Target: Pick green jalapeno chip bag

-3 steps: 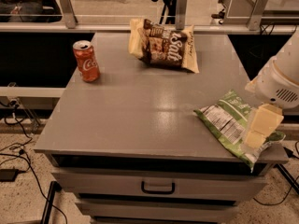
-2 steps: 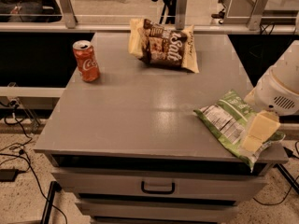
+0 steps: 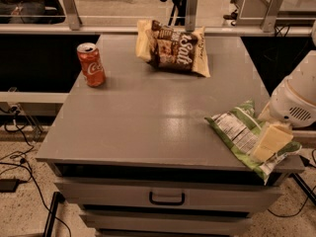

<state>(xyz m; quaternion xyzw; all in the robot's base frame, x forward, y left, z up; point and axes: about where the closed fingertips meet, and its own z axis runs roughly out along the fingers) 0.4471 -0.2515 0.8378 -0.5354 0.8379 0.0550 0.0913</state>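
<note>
Cola can (image 3: 91, 64) stands rear-left on the bench (image 3: 148, 127). A "Salt" bag (image 3: 175, 51) lies back-centre. The green jalapeno chip bag (image 3: 233, 130) overhangs the front-right corner, with the tool (image 3: 270, 141) upon it; whether it is clenched or released, I cannot tell.

We find the jalapeno chip bag (image 3: 236, 131) on the tabletop's (image 3: 148, 117) front right corner, the gripper (image 3: 270, 141) on it; soda can (image 3: 91, 64) back left, second bag (image 3: 175, 51) back centre

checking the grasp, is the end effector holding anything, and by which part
Cannot tell: the end effector lies over the green jalapeno chip bag at its right end, but no hold shows.
</note>
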